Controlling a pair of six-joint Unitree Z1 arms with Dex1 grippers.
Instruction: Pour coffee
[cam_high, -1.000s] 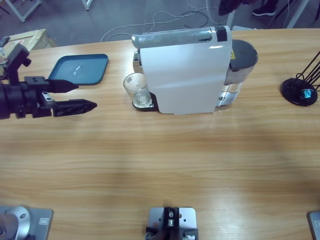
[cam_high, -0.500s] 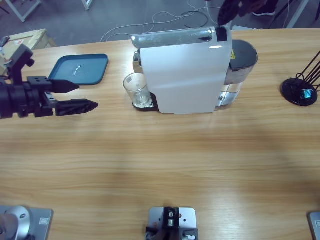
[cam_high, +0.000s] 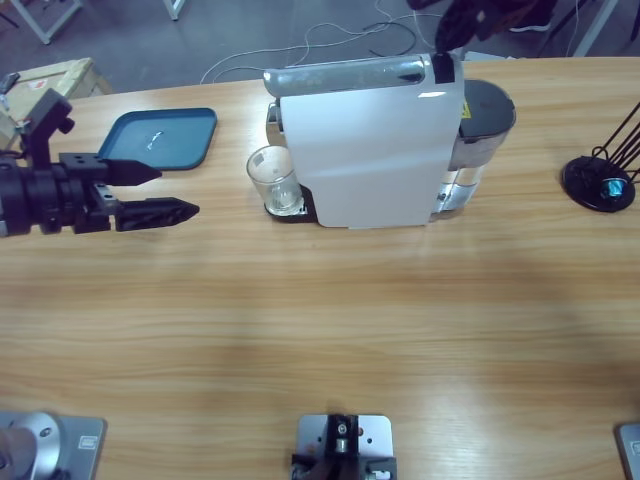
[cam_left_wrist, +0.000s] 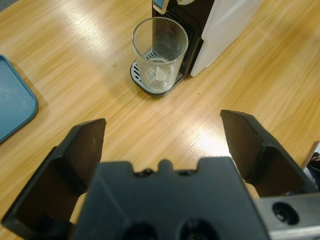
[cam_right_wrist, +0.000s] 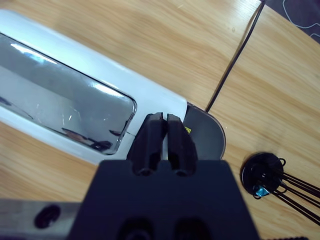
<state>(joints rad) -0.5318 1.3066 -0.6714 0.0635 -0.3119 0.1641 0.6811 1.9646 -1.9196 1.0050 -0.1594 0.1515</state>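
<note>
A clear glass (cam_high: 272, 178) (cam_left_wrist: 159, 55) stands upright on the drip tray of a white coffee machine (cam_high: 370, 150) (cam_left_wrist: 227, 25), under its spout. I cannot make out any coffee in the glass. My left gripper (cam_high: 172, 191) (cam_left_wrist: 162, 125) hovers open over the table to the left of the glass, pointing at it with a clear gap between. My right gripper (cam_high: 443, 68) (cam_right_wrist: 161, 117) is shut on nothing. It sits right over the back end of the machine's chrome lid (cam_right_wrist: 60, 100); contact cannot be told.
A teal tray (cam_high: 160, 138) (cam_left_wrist: 12, 105) lies at the back left, close beside the left gripper. A black wire stand (cam_high: 600, 182) (cam_right_wrist: 265, 175) sits at the far right. The machine's grey water tank (cam_high: 485, 115) is at its right end. A cable (cam_right_wrist: 235, 60) crosses the table behind.
The left gripper has crept a little to the right, toward the glass. The right arm has come further into view at the top, above the machine's back end.
</note>
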